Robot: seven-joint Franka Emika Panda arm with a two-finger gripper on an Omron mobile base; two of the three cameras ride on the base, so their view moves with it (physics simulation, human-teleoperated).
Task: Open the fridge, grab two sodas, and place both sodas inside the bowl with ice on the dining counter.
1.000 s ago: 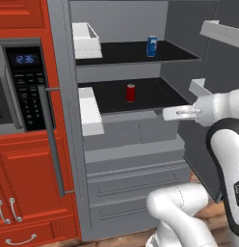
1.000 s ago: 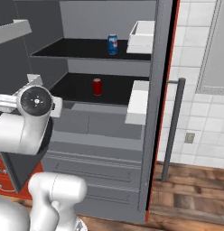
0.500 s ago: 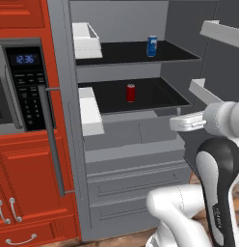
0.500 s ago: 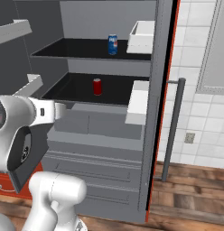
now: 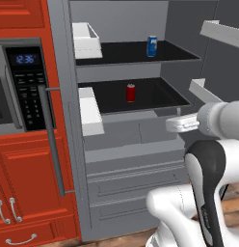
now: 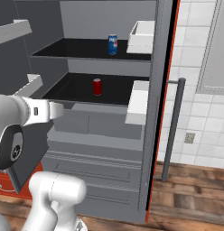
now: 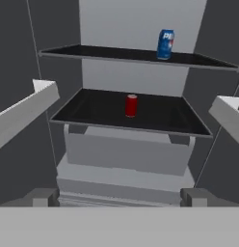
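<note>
Straight ahead of the claw (image 7: 119,197), about midway back on the low shelf, red can (image 7: 131,105) stands up; claw wide, w/ nothing in it.

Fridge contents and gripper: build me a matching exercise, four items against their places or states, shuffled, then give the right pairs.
Items
1. blue can
2. red can
3. gripper
4. white door bin

Places or states
A. jaws wide apart, holding nothing, in front of the open fridge
B. stands upright on the lower black shelf
C. hangs on the inside of an opened door, level with the upper shelf
D. stands upright on the upper black shelf

Pairs: 1-D, 2-B, 3-A, 4-C
</note>
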